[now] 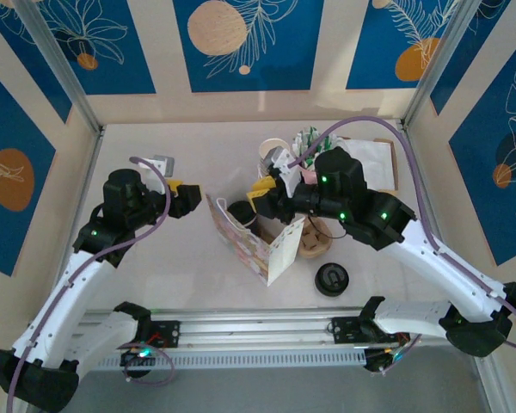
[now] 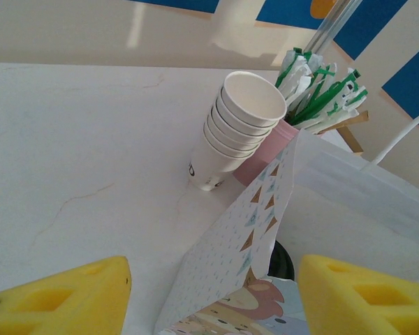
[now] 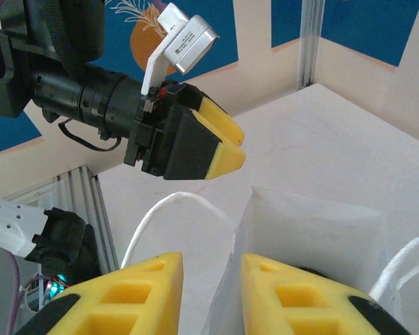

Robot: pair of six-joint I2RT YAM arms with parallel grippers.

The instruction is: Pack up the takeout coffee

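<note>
A paper bag (image 1: 243, 243) with a patterned side stands open at mid-table. A dark round thing (image 1: 239, 212) sits inside its mouth; I cannot tell if it is the coffee. My left gripper (image 1: 187, 198) hovers just left of the bag, open, and in the left wrist view the patterned wall (image 2: 230, 251) rises between its yellow fingers (image 2: 63, 296) without touching them. My right gripper (image 1: 260, 200) is over the bag's far rim, open. In its own view the white bag wall (image 3: 314, 223) and string handle (image 3: 174, 199) stand at the gap (image 3: 211, 293).
A stack of white paper cups (image 2: 230, 129) and a pink holder of green-and-white packets (image 2: 314, 91) stand behind the bag. A black lid (image 1: 332, 279) and a brown cardboard piece (image 1: 311, 243) lie to its right. White paper (image 1: 370, 163) lies at the back right.
</note>
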